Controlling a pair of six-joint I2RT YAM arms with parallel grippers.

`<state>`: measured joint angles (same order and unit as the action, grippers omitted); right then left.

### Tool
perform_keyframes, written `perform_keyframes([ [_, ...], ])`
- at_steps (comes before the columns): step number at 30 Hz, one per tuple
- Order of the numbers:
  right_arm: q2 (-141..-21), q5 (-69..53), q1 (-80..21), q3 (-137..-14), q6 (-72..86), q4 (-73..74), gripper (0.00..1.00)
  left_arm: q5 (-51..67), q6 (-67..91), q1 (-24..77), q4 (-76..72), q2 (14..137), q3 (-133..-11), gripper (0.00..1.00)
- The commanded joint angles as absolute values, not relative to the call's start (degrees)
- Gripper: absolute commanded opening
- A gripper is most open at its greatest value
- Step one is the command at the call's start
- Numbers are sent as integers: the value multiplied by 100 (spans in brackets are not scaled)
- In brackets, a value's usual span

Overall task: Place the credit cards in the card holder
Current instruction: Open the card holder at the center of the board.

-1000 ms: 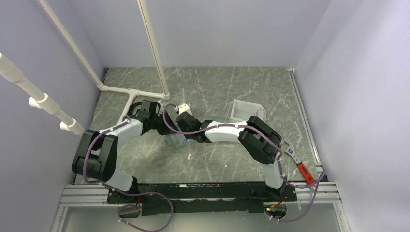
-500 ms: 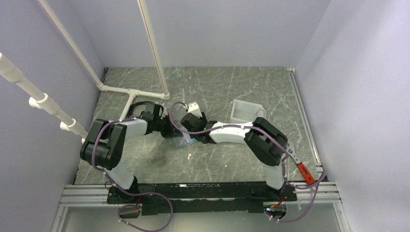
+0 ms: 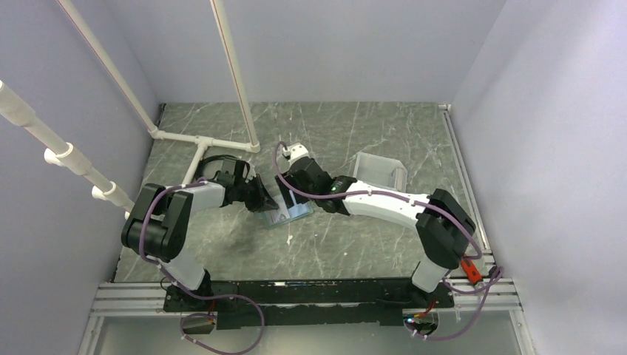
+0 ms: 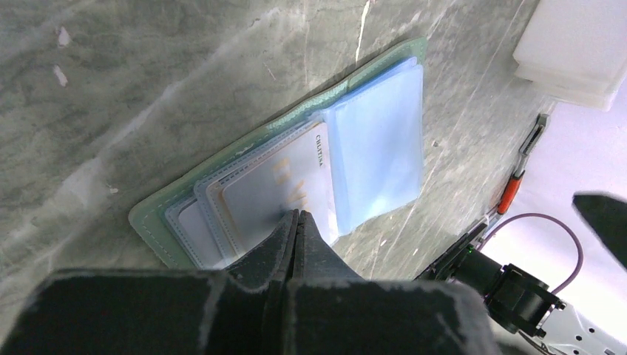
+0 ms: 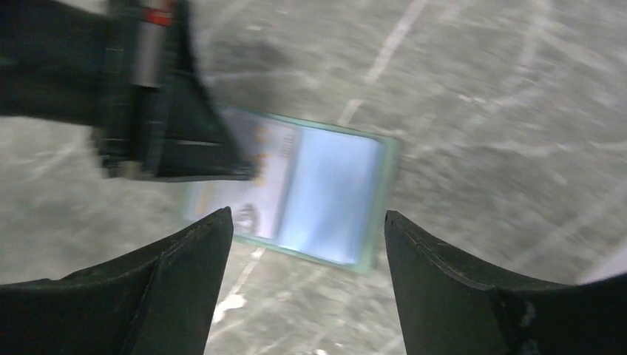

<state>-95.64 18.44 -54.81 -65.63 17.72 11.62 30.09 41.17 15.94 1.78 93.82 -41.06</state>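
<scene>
The card holder (image 3: 290, 214) lies open on the marbled table, sage-green rim (image 4: 159, 211) outside, light blue flap (image 4: 377, 148) inside. A pale whitish credit card (image 4: 273, 185) with faint orange lettering sits in its left-hand slots. My left gripper (image 4: 296, 216) is shut, and its tips rest on that card; in the top view it (image 3: 268, 201) is at the holder's left side. My right gripper (image 5: 307, 214) is open and empty, held above the table just short of the holder (image 5: 333, 192). I cannot make out an orange-yellow card as a separate thing.
A white open-fronted bin (image 3: 377, 171) stands behind and right of the holder. An orange-handled tool (image 3: 470, 268) lies at the near right edge. White pipes (image 3: 200, 140) stand at the back left. Walls close in the table on three sides.
My right gripper has drawn back from over the card holder and uncovered it, its elbow swinging right. My left gripper has stayed at the holder's left half.
</scene>
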Motion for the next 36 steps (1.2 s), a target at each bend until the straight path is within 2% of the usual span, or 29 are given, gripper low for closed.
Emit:
perform_keyframes([
  [1,-9788,-280,-5498,-6952,1737,285,75,2534,3847,1586,666,9367,-3994,1],
  [7,-10365,-672,-5086,-6839,2167,31,47,2437,3725,1590,920,9168,-3986,4],
  [9,-10412,-694,-4874,-6622,2263,22,42,2399,3625,1591,1080,9017,-4004,7],
  [17,-10436,-1337,-4632,-6040,2462,-371,40,3286,3629,1661,1158,8276,-4414,34],
  [22,-10459,-1486,-4634,-6153,2569,-412,38,2586,3637,1699,1580,7964,-4591,38],
  [24,-10478,-1513,-4632,-6184,2588,-423,41,2095,3620,1697,1797,7885,-4520,40],
  [28,-10655,-1745,-4614,-6269,2645,-476,45,1493,3673,1696,1938,7926,-4197,39],
  [33,-10843,-1824,-4570,-6287,2702,-599,45,1331,3764,1687,1700,8188,-3876,24],
  [36,-10986,-1965,-4536,-6339,2736,-661,45,1221,3774,1695,1535,8365,-3753,19],
])
